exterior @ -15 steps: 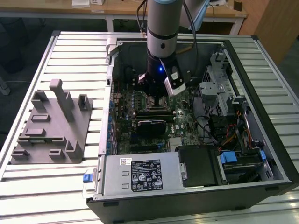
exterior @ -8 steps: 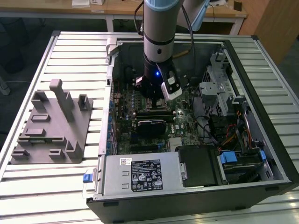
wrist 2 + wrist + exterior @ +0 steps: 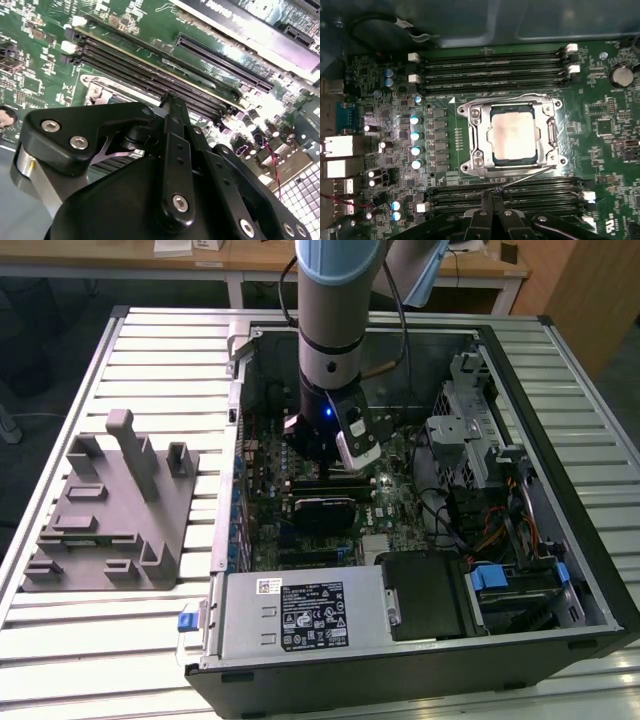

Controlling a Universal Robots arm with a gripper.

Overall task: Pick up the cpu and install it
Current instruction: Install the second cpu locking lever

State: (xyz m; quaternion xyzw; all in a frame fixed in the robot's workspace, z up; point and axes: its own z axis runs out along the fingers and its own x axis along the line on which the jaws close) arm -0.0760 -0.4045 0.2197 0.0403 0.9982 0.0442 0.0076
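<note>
The cpu (image 3: pixel 514 136), a pale silvery-beige square, lies flat inside the metal-framed socket (image 3: pixel 472 135) on the green motherboard (image 3: pixel 600 100). The socket's thin wire lever (image 3: pixel 530 176) slants out from the frame, its free end right at my fingertips. My gripper (image 3: pixel 492 192) hovers beside the socket over the memory slots (image 3: pixel 535 197), its black fingers (image 3: pixel 172 130) pressed together with nothing seen between them. In the exterior view the arm (image 3: pixel 330 340) reaches down into the open computer case (image 3: pixel 560 490).
A grey plastic fixture (image 3: pixel 110 510) stands on the slatted table at the exterior view's left. Inside the case are a drive cage with cables (image 3: pixel 470 440), a metal power supply box (image 3: pixel 300 615) and an expansion card (image 3: pixel 320 510). Capacitors (image 3: pixel 415 135) stand near the socket.
</note>
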